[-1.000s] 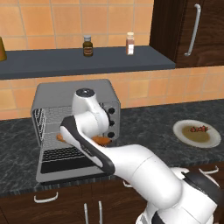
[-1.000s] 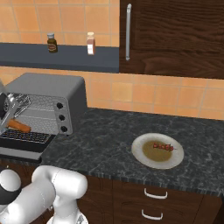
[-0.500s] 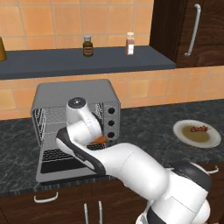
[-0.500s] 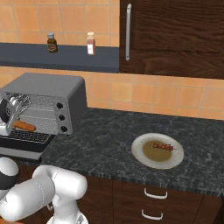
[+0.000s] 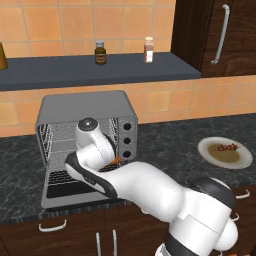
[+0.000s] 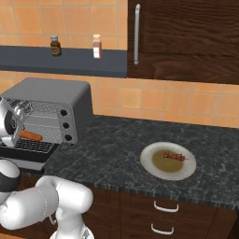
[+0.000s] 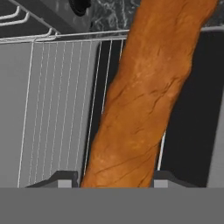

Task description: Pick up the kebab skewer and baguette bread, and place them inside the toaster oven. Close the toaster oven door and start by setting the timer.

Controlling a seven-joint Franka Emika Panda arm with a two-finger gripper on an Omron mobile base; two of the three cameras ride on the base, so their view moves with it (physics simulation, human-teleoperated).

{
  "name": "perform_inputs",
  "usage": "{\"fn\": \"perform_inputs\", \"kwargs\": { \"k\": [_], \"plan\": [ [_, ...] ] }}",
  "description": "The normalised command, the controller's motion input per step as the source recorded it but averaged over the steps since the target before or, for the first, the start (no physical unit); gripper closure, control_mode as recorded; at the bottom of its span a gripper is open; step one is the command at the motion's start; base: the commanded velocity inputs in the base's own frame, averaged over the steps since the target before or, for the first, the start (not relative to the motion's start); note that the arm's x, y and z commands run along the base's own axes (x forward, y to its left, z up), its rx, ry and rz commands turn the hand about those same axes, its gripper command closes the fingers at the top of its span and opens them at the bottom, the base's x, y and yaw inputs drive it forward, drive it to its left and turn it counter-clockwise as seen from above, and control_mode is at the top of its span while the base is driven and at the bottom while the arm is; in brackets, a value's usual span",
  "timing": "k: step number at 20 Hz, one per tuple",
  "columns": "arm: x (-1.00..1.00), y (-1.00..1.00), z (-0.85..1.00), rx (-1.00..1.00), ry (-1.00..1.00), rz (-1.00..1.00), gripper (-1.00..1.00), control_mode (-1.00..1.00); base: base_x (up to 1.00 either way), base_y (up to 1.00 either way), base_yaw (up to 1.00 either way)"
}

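**Baguette at oven mouth, skewer still on plate**

Gripper (image 7: 112, 179): hand view shows both finger tips flanking the middle of the baguette bread (image 7: 144, 100), loaf filling the gap between them. Reads as clamped on the loaf, tho actual pad contact is hidden at the frame bottom. Jaws part-spread to the loaf's width.

Baguette: sits over the wire rack (image 7: 52, 109) at the toaster oven (image 5: 90, 107) opening; right base view shows it as an orange bar (image 6: 31, 136) just inside the front, above the dropped toaster oven door (image 6: 28, 151). Can't tell if it rests on the rack or hangs just clear.

Handling, my read: loaf prob light, stiff crust, rough cracked surface, so decent friction. Long w/ tapered ends; held near its middle it should stay fairly level. Mid-body hold is steadier. Crust could dent if squeezed hard.

Textures: loaf matte orange-brown, creased. Rack thin bright wire, parallel bars. Oven boxy grey metal, three black knobs (image 5: 127, 140) on its right. Counter (image 6: 107, 149) dark speckled stone.

Kebab skewer (image 6: 174, 157): thin stick, red and dark chunks, lying on pale round plate (image 6: 148, 163), well apart from the oven. Slim, prob light; grip mid-stick across the chunks.
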Motion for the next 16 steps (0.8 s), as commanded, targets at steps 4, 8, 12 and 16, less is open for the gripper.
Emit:
{"fn": "perform_inputs", "kwargs": {
  "k": [4,8,12,16],
  "plan": [
    [0.06,0.06,-0.09,0.00,-0.02,0.01,1.00,-1.00,0.00,0.00,0.00],
    [0.02,0.05,-0.07,0.00,-0.02,0.01,-1.00,-1.00,0.00,0.00,0.00],
    [0.00,0.01,-0.06,0.00,-0.03,0.02,-1.00,-1.00,0.00,0.00,0.00],
    [0.00,0.00,0.00,0.00,-0.01,0.03,-1.00,-1.00,0.00,0.00,0.00]
  ]
}}
